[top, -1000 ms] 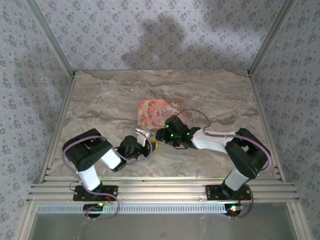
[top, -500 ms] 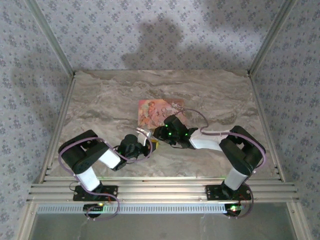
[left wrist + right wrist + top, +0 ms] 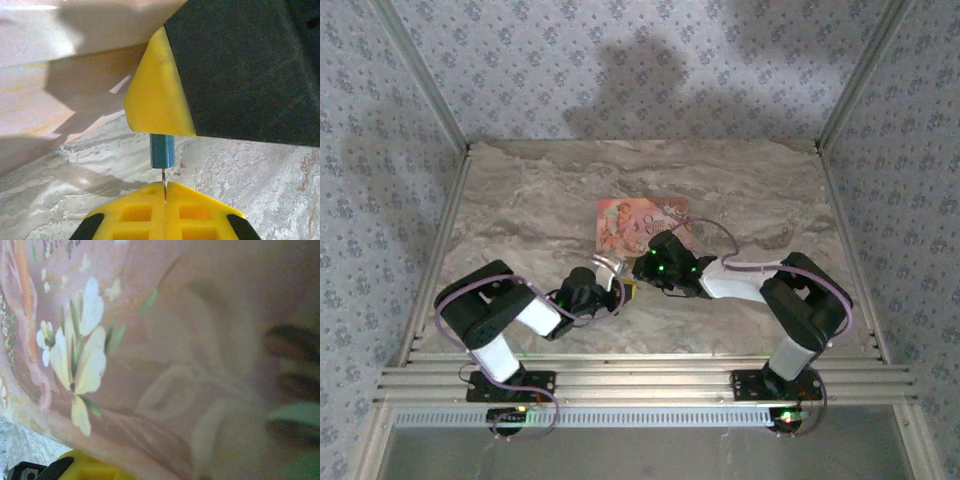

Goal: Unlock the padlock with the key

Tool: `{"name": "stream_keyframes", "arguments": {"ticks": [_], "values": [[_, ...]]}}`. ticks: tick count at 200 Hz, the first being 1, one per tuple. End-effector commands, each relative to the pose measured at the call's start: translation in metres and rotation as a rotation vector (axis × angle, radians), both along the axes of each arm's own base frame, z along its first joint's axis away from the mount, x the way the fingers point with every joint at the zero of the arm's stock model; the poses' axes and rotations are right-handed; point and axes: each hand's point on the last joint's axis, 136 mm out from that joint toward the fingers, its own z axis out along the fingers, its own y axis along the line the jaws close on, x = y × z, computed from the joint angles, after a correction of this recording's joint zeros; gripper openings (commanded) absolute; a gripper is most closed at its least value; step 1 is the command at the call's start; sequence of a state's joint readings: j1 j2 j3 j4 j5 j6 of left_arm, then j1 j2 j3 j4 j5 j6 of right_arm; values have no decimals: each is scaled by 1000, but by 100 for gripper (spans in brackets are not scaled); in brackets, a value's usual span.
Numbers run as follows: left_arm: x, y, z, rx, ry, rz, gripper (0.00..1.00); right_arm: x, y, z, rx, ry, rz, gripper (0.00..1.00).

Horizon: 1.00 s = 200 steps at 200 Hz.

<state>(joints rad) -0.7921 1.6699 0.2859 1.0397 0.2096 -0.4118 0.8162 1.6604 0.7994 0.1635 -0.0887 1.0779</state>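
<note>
The left gripper [image 3: 165, 194] has its 2 yellow fingers [image 3: 135, 212] pressed together, and a thin metal strip [image 3: 164, 186] is pinched edge-on in the seam between them. The strip stands upright and runs straight into the bottom of a small blue cylinder [image 3: 162, 150]. The top of that cylinder touches the underside of a yellow pad [image 3: 155, 95] on a black finger body, which belongs to the right gripper [image 3: 642, 271]. Whether the strip is the key's blade and the cylinder part of the padlock, or both are 1 piece, cannot be told. Nor can I tell whether the right gripper's fingers are apart or together, since just 1 finger shows here. From above, the 2 grippers meet tip to tip near the middle of the marble table [image 3: 520, 215], with a spot of yellow [image 3: 632, 291] between them and a curved silvery piece [image 3: 604, 264] at the left gripper's far side. Just behind the right gripper lies a pink picture card [image 3: 625, 222]. The right wrist camera sits close over this card, blurred, showing a white flower [image 3: 80, 355] and a yellow fingertip [image 3: 80, 467] at the bottom edge.
</note>
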Motion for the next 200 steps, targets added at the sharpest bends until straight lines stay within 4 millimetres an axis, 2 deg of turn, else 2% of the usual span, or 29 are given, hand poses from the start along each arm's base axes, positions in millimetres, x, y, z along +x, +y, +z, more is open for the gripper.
{"name": "stream_keyframes", "arguments": {"ticks": [1,31,54,78,162,200], "values": [[3,-12,29,-70,-34,-37,12,-15,-5,-7,-1,103,-25,18],[7,-1,38,-125,16,-9,33,-14,-1,-1,29,118,-24,18],[10,7,45,-188,73,-9,40,-14,2,3,53,134,-26,18],[9,4,50,-233,110,-39,40,-15,5,7,79,144,-27,18],[19,1,31,-287,143,4,37,-17,8,10,125,175,-38,18],[26,-3,33,-323,134,16,38,-19,9,10,140,189,-38,19]]}}
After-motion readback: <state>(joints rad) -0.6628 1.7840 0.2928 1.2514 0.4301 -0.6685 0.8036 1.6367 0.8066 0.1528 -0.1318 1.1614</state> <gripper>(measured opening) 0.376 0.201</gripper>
